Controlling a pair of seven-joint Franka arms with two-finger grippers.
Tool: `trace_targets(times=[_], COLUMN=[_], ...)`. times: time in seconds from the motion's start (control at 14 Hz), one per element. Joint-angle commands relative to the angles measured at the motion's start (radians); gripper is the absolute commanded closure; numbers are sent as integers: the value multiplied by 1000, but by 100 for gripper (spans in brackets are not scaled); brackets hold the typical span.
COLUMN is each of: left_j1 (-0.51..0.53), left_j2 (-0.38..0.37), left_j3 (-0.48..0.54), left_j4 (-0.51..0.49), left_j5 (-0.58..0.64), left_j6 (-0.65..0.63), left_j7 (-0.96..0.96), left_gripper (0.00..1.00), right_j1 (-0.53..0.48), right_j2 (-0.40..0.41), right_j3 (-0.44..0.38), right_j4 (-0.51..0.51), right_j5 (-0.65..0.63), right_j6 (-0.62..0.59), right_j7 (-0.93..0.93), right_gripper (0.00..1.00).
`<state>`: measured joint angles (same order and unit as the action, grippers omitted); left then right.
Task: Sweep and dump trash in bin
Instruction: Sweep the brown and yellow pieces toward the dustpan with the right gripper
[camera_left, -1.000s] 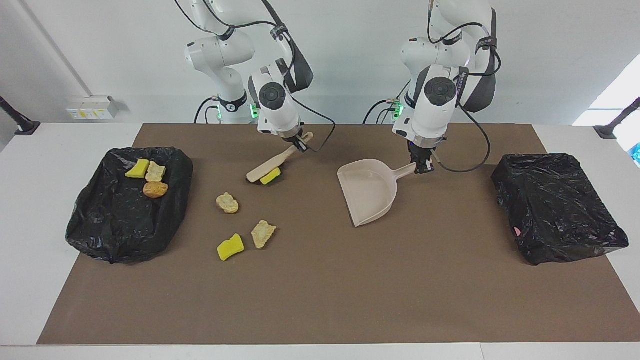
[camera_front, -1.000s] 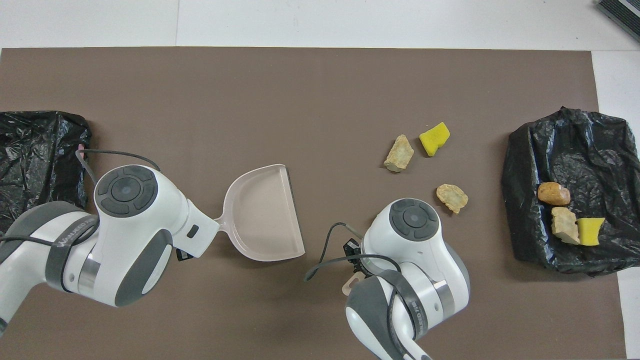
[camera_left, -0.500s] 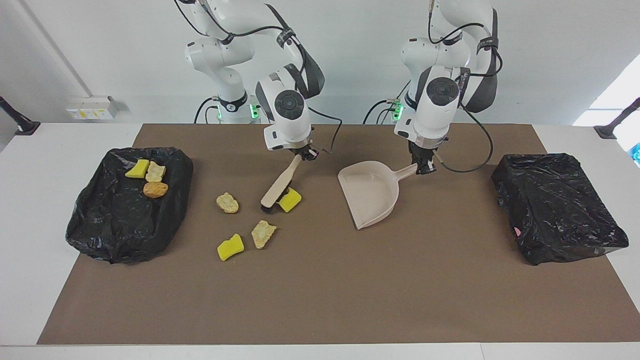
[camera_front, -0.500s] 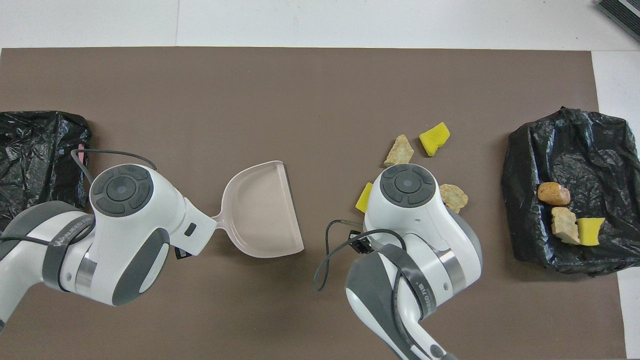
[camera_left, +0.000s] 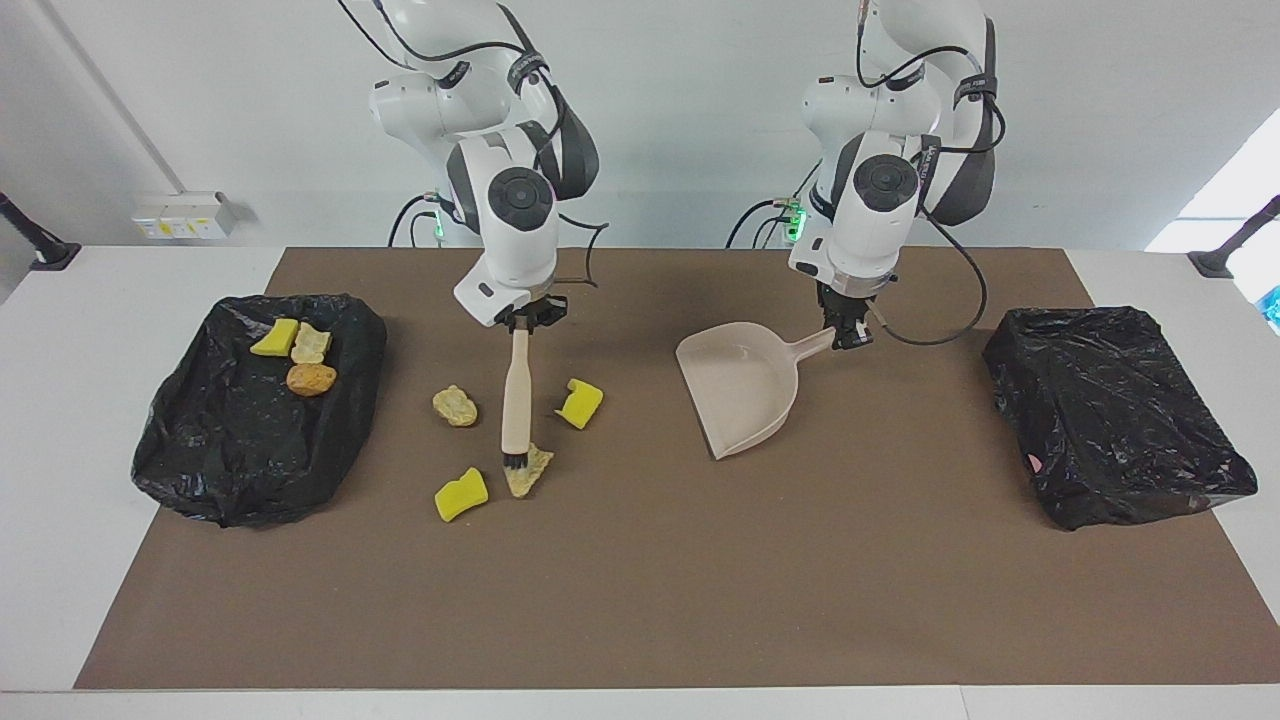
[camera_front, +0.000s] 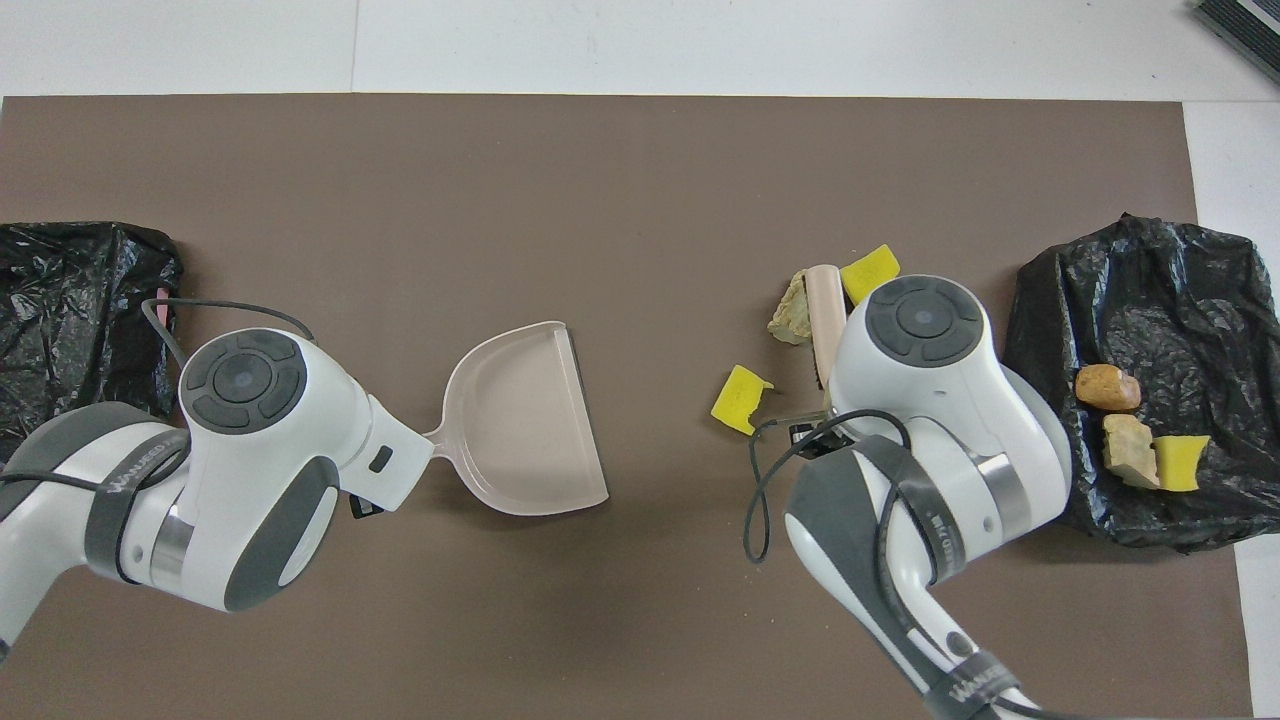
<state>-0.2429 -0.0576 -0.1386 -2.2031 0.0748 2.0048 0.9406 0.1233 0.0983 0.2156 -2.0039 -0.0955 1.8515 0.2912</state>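
The right gripper (camera_left: 522, 322) is clamped on the brush (camera_left: 516, 400); the left gripper (camera_left: 847, 335) is clamped on the dustpan (camera_left: 745, 385) handle. Four loose trash pieces (camera_left: 460, 494) lie mid-mat toward the right arm's end; they look light and soft, so push them gently with the bristles.

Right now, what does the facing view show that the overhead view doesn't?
Only the facing view shows the right tool gripping the brush, whose bristles meet a tan lump, plus another tan lump that the arm covers from above. Only the overhead view shows the dustpan straight from above. Both show the left tool holding the dustpan, and both black bags.
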Motion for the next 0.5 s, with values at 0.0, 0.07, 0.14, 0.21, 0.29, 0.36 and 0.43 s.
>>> trace_targets(times=[0.0, 0.07, 0.14, 0.21, 0.29, 0.36, 0.43], left_j1=[0, 1, 1, 1, 1, 1, 2], left_j2=[-34, -34, -34, -34, -34, -34, -34], left_j3=[2, 2, 2, 2, 2, 2, 2], left_j4=[-35, -35, -33, -35, -33, -35, -33], left_j5=[19, 19, 19, 19, 19, 17, 17], left_j6=[28, 28, 28, 28, 28, 28, 29], left_j7=[-20, -20, -23, -28, -28, -28, -29], left_gripper=[100, 100, 100, 100, 100, 100, 100], right_j1=[-96, -115, -140, -181, -203, -218, -246], right_j2=[26, 32, 50, 66, 90, 106, 115], right_j3=[13, 13, 14, 13, 13, 11, 13], right_j4=[4, 7, 13, 31, 51, 62, 56], right_j5=[-85, -161, -215, -242, -251, -291, -321], right_j6=[54, 60, 64, 64, 64, 69, 92], right_j7=[-200, -240, -292, -364, -412, -432, -434], right_gripper=[100, 100, 100, 100, 100, 100, 100])
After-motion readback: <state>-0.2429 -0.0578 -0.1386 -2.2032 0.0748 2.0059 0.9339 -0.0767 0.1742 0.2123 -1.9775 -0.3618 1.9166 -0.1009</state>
